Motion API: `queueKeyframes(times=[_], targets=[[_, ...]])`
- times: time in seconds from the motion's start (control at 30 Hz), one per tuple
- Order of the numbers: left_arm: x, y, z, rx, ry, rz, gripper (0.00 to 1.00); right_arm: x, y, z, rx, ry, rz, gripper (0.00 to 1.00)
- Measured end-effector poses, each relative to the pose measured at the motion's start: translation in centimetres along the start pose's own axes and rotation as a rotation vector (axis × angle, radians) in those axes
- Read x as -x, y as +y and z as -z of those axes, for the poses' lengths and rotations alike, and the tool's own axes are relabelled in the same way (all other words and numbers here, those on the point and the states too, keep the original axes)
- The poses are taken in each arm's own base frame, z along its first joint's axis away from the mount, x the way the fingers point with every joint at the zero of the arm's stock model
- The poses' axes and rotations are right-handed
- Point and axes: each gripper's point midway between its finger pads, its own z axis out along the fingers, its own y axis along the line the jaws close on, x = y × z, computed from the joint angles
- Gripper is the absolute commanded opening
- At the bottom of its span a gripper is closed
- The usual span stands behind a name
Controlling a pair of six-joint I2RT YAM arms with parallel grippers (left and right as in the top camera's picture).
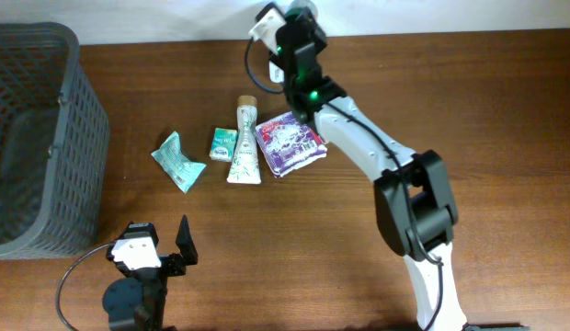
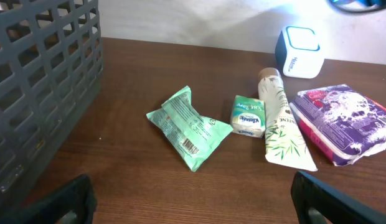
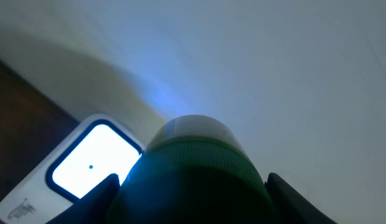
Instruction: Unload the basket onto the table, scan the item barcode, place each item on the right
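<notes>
A grey basket [image 1: 83, 138] stood at nine o'clock on the table [image 1: 506, 110]. At seven o'clock the left gripper [image 1: 162, 239] hung with its jaws spread wide, holding nothing. Near the middle lay a green pouch [image 1: 178, 161], a tissue pack [image 1: 222, 144], a tube [image 1: 244, 147] and a purple packet [image 1: 289, 142]. At twelve o'clock the right gripper [image 3: 193, 196] was half closed around a green container [image 3: 193, 155], just beside the lit scanner [image 3: 87, 162].
</notes>
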Motion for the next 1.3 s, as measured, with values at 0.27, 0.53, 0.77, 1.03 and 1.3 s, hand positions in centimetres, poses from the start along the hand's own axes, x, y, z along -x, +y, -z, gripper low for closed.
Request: queueKeyframes(times=[0.27,0.53,0.77,1.03,1.3], targets=[[0.0,0.0,0.0,0.000,0.000,0.000,0.99,-1.6,3.4,-1.0,0.020,0.028,0.127,0.51],[0.0,0.0,0.0,0.000,0.000,0.000,0.99,-2.1,3.0,-1.3,-0.028,0.052,0.106,0.51],[0.0,0.0,0.0,0.000,0.000,0.000,0.99,-3.7,1.6,-1.1,-0.112,0.131,-0.018,0.50],[0.0,0.0,0.0,0.000,0.000,0.000,0.99,-10.2,-3.3,-0.7,-0.119,0.343,-0.167,0.50],[0.0,0.0,0.0,0.000,0.000,0.000,0.99,-25.4,-23.0,4.8,-0.391,0.680,-0.448,0.51]])
